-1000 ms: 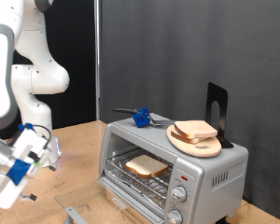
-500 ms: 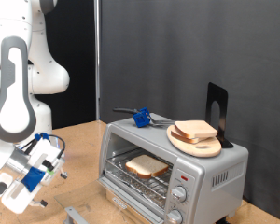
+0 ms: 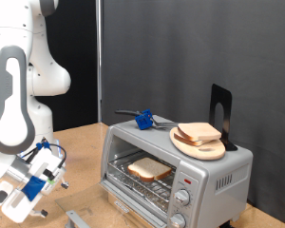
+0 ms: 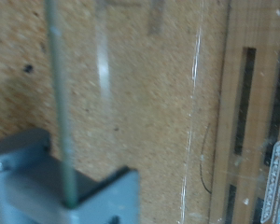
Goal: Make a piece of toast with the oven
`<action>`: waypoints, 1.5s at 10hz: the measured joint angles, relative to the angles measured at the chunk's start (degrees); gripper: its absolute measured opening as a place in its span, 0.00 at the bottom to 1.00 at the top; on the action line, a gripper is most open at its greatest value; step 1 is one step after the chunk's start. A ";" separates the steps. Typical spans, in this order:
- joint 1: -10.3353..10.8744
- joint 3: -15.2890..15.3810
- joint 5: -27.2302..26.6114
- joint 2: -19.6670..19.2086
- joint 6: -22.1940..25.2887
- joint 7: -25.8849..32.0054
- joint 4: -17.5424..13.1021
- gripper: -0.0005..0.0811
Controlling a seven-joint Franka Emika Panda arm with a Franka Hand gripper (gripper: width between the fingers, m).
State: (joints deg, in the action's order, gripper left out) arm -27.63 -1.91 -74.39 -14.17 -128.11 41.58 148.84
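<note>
Inspection, current state. The piece of toast (image 3: 149, 169) lies flat on the wire rack (image 3: 142, 180) inside the oven (image 3: 178, 168), roughly in the middle of the cavity. Oven door is open: the cavity is unobstructed in the exterior view, and the wrist view shows a glass pane w/ a greenish edge and the grey door handle at lower left, particle-board table (image 4: 131, 93) visible through the glass.

Change noted vs. the frames 1.0 s and 0.5 s ago: the gripper (image 3: 36, 178) has dropped lower at the exterior view's lower left and shifted slightly rightward; between 0.5 s ago and now the shift is small. It sits well apart from the oven body, low over the table. Toast and all items on the oven top are unmoved across the three exterior frames.

Jaw state: open. Fingers are small in the exterior view, and the wrist view shows the blue-grey door handle at the pane's edge.

On the oven top: round wooden board (image 3: 199, 144) carrying two stacked slices (image 3: 199, 132), a blue-handled utensil (image 3: 142, 119), a black stand (image 3: 219, 109).

Assessment: loading appears done; arm is working low at door level. Knobs (image 3: 180, 198) show no visible change.
</note>
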 joint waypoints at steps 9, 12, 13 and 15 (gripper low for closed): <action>-0.21 2.67 3.17 6.38 12.16 -8.62 2.19 1.00; -1.48 1.84 4.94 11.76 20.79 -12.82 3.00 1.00; -1.44 1.90 4.45 13.81 22.21 -13.61 3.55 1.00; -1.18 2.59 2.47 17.76 23.25 -14.45 5.11 1.00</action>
State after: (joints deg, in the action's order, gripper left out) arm -28.81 0.68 -71.92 3.60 -104.86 27.13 153.95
